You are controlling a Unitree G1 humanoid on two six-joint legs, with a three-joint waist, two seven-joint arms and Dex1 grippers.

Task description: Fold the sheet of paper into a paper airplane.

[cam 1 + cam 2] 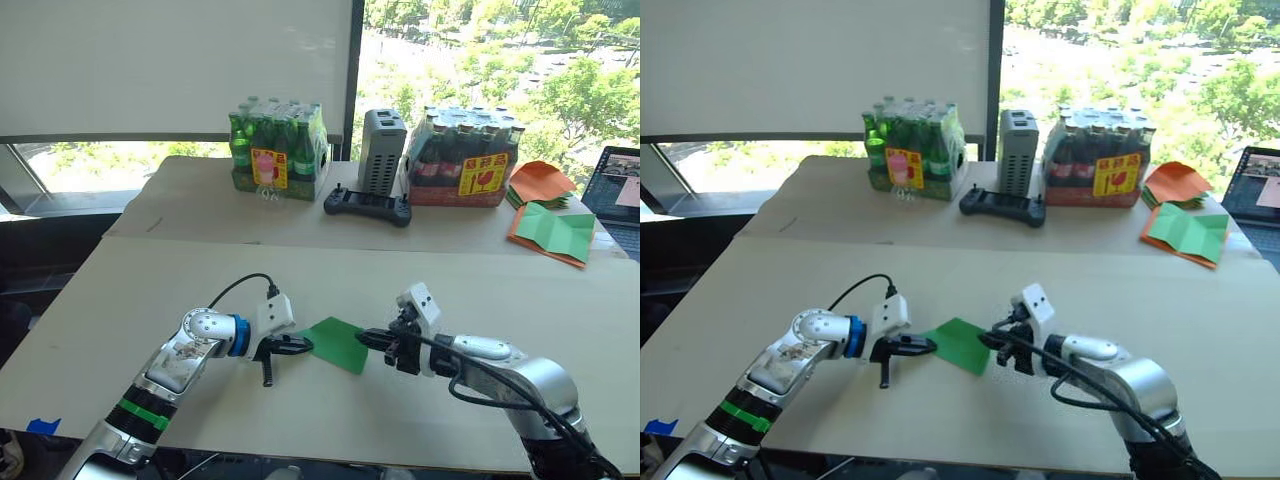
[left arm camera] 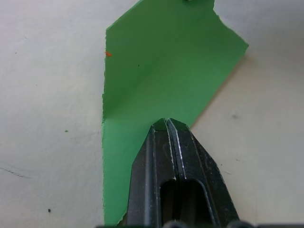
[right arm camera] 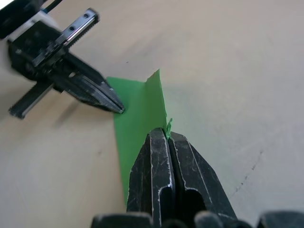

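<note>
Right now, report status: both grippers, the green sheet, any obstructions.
Left gripper shut on the sheet of paper, near edge. Right gripper shut on its opposite edge. Sheet creased, one flap raised, not yet an airplane. Nothing close around it on the table.

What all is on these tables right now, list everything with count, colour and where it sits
sheet of paper: one, bright green, near table, between both hands
near table: one, beige
far table: one, beige, by the window
green bottle pack: one, far table, left
dark bottle pack: one, far table, right
grey box: one, between the packs
black controller: one, before the box
paper stack: orange and green, far right
laptop: one, right edge
left hand: shut on the sheet
right hand: shut on the sheet
</note>
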